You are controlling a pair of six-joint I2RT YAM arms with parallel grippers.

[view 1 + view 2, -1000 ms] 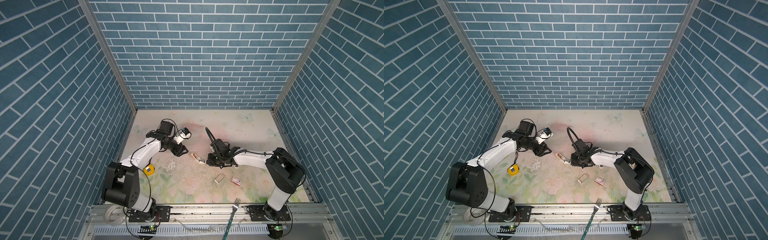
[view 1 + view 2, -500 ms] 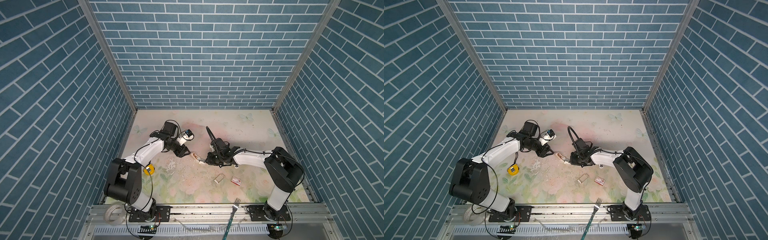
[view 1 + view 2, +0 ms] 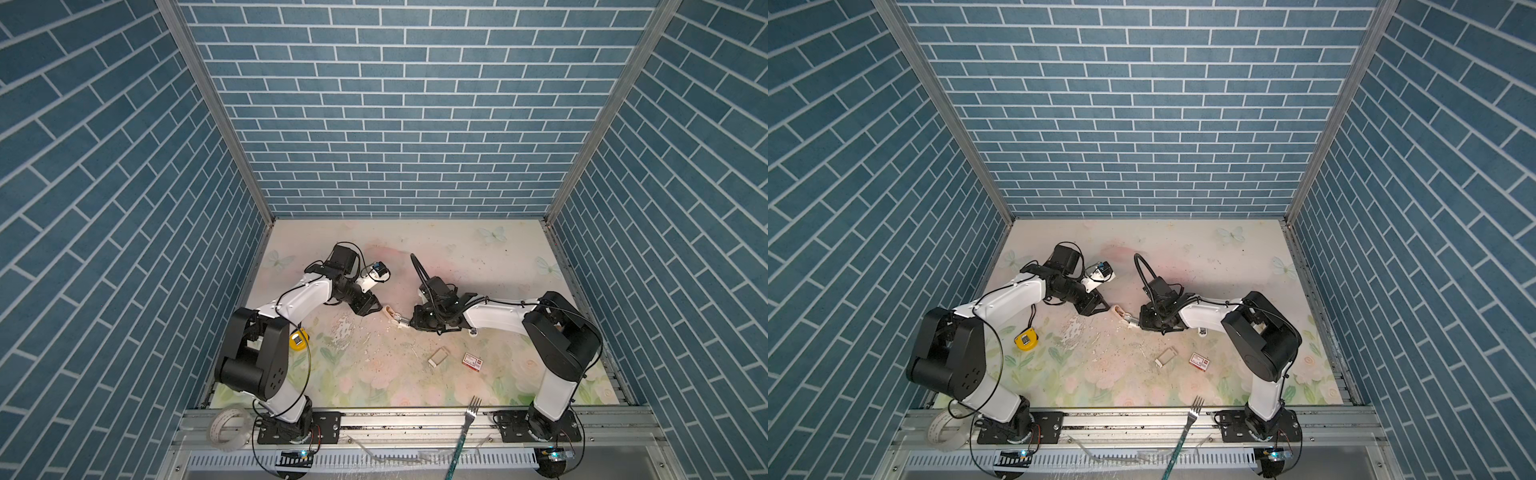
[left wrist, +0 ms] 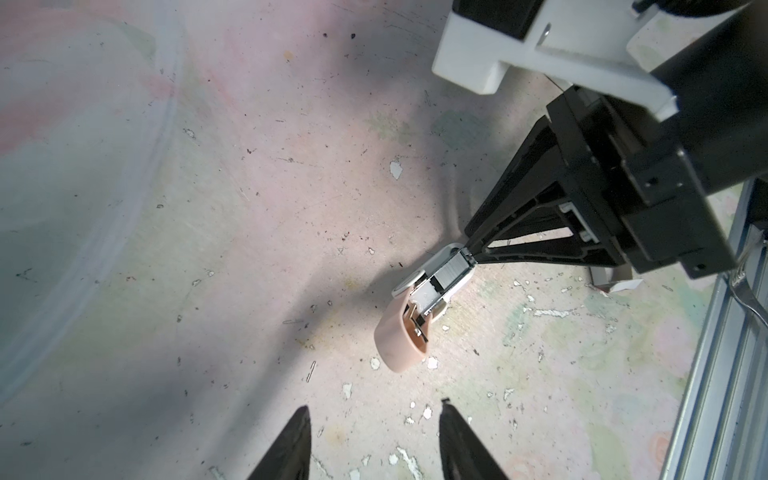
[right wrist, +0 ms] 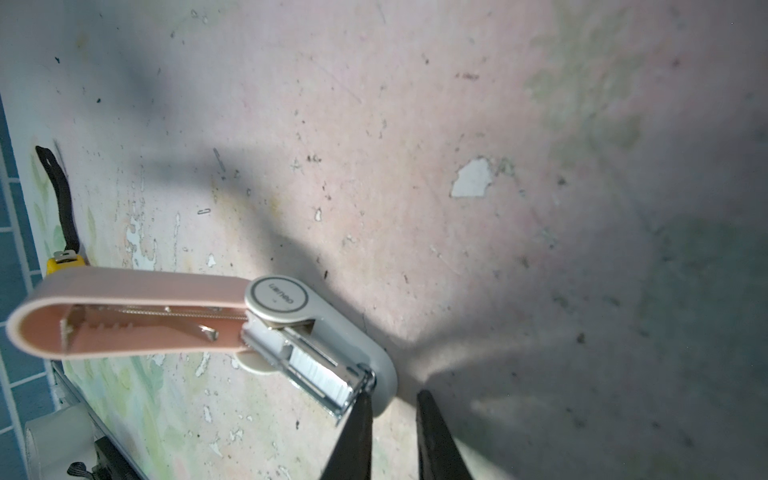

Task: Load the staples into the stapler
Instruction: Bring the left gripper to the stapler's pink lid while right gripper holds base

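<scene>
The stapler (image 3: 392,316) lies near the middle of the desk (image 3: 478,257) in both top views, between the two arms. It stands open. In the right wrist view the pink lid (image 5: 137,299) points to the left of the frame. The grey base (image 5: 355,330) with the metal magazine (image 5: 320,395) points to the lower right. A short grey block of staples (image 5: 318,370) sits in the magazine, toward its front end. The left wrist view shows these staples (image 4: 451,270) too.

The right tool (image 5: 395,392) is almost closed, with only a narrow gap, and it grips the front tip of the stapler. The end of the base is between its two fingers (image 5: 353,432), and the magazine tip touches one of them. In the left wrist view this tool (image 4: 467,251) meets the same tip at the right middle of the frame.

The left tool (image 4: 374,405) is partly open and holds nothing. Its two fingertips show at the bottom edge of the frame, with bare desk between them. The lid end is near them but does not touch. In a top view this tool (image 3: 376,309) is just left of the stapler.

Lower right of the stapler in both top views, a pale tray (image 3: 438,357) and a white-and-red box (image 3: 473,361) lie near each other, not touching. Whether the tray has staples in it I cannot tell; it is too small. A yellow tape measure (image 3: 299,341) lies at the left, beside the left arm.
</scene>
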